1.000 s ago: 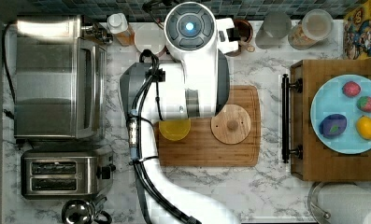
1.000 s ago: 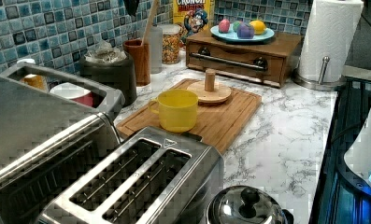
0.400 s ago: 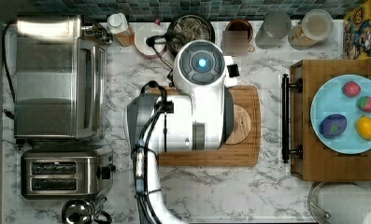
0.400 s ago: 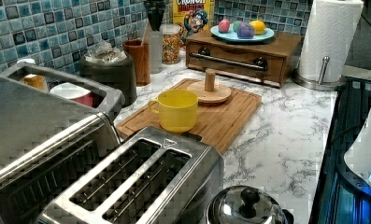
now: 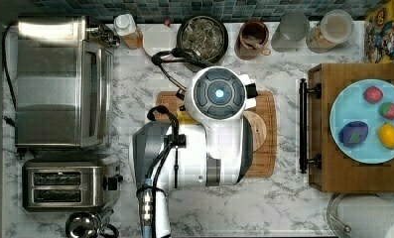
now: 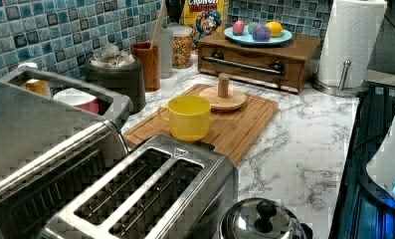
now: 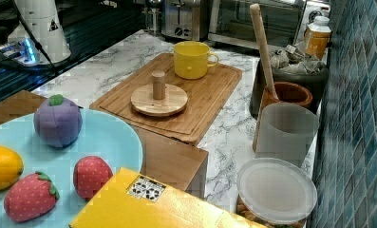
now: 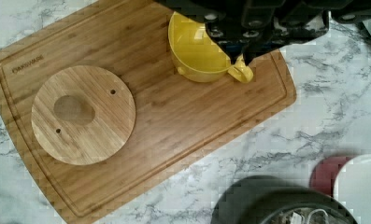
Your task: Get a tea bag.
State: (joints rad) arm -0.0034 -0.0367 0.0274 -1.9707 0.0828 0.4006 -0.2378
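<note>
The tea bags (image 5: 202,34) lie heaped in the dark bowl (image 5: 222,47) by the tiled wall, crumpled every which way, while the gripper (image 8: 237,56) hangs over the yellow cup (image 8: 197,56), nearly shut.

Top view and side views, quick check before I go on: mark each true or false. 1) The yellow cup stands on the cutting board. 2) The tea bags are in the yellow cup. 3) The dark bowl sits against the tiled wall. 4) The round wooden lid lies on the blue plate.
1) True: the yellow cup stands upright on the cutting board.
2) False: the tea bags lie heaped in the dark bowl; the cup looks empty in the wrist view.
3) True: it sits by the tiled wall.
4) False: the round wooden lid lies on the cutting board; the blue plate holds toy fruit.
</note>
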